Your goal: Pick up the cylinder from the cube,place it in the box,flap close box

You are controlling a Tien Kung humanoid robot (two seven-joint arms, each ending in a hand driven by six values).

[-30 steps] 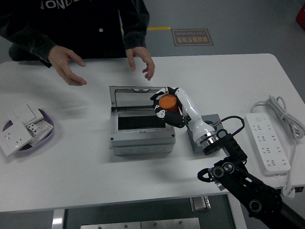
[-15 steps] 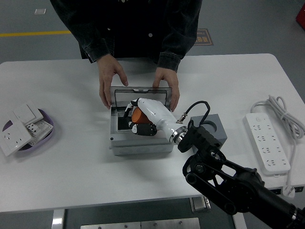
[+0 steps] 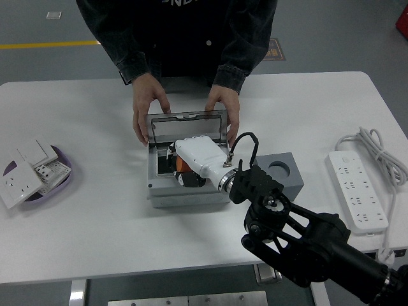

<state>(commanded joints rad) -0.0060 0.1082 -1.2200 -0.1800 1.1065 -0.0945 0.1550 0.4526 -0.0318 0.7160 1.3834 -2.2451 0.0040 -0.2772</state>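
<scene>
My right hand (image 3: 191, 162), white-shelled with black joints, reaches down into the grey box (image 3: 186, 185) from the lower right, its black arm (image 3: 299, 239) crossing the table's near edge. My fingers are curled around the orange cylinder (image 3: 182, 165), and I have hold of it inside the box, over the dark recess at the bottom. Only a small slice of the cylinder shows past my palm: a bright orange, rounded side, most of it hidden by the white back of my hand. I cannot tell whether it touches the box floor.

The box lid (image 3: 188, 124) stands raised at the far side, tilted back. A person at the far edge rests 2 hands on it, one hand (image 3: 145, 109) at the lid's left corner and the other hand (image 3: 224, 111) at its right corner.

Just right of the box sits the grey cube (image 3: 284, 175), its round hole on top showing. A white power strip (image 3: 357, 190) lies well apart at the right, and a purple dish (image 3: 60, 175) with white switch plates at the left.
</scene>
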